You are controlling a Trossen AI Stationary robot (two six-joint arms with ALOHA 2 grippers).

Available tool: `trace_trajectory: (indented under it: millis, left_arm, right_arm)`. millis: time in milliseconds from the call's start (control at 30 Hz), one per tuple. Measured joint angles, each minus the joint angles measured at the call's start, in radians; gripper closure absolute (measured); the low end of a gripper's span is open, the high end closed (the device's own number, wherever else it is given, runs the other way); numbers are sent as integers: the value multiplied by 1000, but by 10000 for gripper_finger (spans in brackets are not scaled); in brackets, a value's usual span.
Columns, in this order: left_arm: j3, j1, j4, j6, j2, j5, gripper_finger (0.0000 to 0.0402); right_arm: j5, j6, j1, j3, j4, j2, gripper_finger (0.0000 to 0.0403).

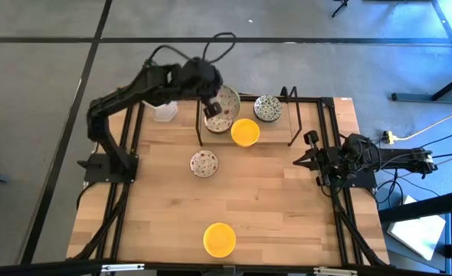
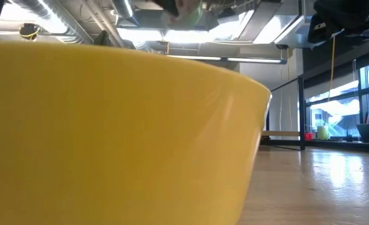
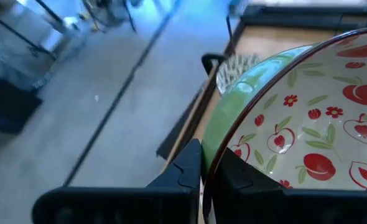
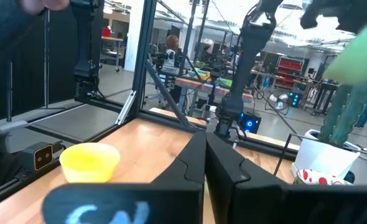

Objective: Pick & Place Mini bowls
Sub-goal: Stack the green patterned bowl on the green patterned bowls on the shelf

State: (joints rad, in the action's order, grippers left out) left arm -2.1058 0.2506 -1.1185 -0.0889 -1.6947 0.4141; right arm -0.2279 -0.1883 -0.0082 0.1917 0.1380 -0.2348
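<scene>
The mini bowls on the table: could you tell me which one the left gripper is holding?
The left gripper is shut on the rim of the cream bowl with red fruit print, lifted at the table's far edge. The two yellow bowls and other patterned bowls lie free.

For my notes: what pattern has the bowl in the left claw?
Red apples and small flowers on cream, green outside; clearest in the left wrist view.

Grey floor (image 1: 42, 115), bright windows (image 2: 344, 112)

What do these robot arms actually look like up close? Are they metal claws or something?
Both are slim, jointed arms in matt black, with loose black cables looping off the left one. Each ends in a gripper, left gripper and right gripper, made of two flat, angular black fingers rather than curved claws. A faint blue marking shows on the right one's housing.
</scene>
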Motion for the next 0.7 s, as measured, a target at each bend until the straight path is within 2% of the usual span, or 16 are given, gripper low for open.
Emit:
trace_trajectory:
  millis: [133, 267, 300, 467, 567, 700]
  left_arm:
    - [1, 67, -16, -93, -27, -98, 393]
    - [-13, 112, -10, -182, -24, -335, 393]
    - [-33, 120, -21, -198, -24, -356, 393]
    - [-167, 206, -61, -239, -33, -284, 393]
    - [-243, 268, -71, -278, -75, -347, 393]
    - [-242, 338, -49, -367, -138, -434, 393]
  right_arm:
    - [0, -1, 0, 0, 0, 0, 395]
    - [0, -9, 0, 0, 2, 0, 395]
    - [0, -16, 0, 0, 11, 0, 395]
    - [0, -27, 0, 0, 97, 0, 395]
    - [4, -30, 0, 0, 124, 0, 395]
    - [62, -46, 0, 0, 127, 0, 395]
